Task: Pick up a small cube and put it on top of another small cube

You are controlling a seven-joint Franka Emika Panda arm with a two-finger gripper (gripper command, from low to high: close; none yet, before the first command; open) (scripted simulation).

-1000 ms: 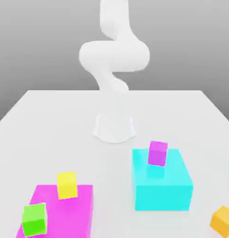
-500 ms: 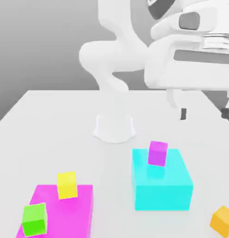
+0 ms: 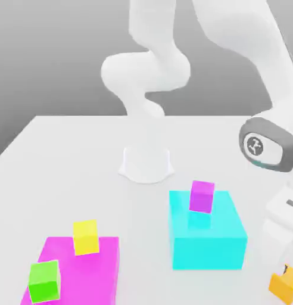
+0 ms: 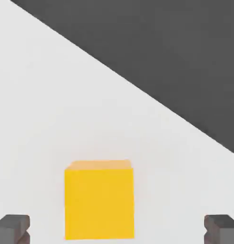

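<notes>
The small orange cube (image 3: 285, 285) rests on the white table at the near edge of the exterior view's right. My gripper (image 3: 286, 268) hangs directly over it. In the hand view the orange cube (image 4: 99, 200) lies between the two dark fingertips (image 4: 12, 228), which stand wide apart and clear of its sides, so the gripper (image 4: 117, 228) is open and holds nothing. The small yellow cube (image 3: 86, 237) stands on top of the big magenta block (image 3: 83, 271) at the exterior view's near left.
A green cube (image 3: 43, 281) shares the magenta block. A purple cube (image 3: 202, 196) sits on a cyan block (image 3: 207, 238) just left of my arm. The robot base (image 3: 146, 162) stands mid-table. The table edge (image 4: 138, 90) runs close beyond the orange cube.
The arm swung into view and came down on the exterior view's right, from high above the table to just over the orange cube. No cube has moved.
</notes>
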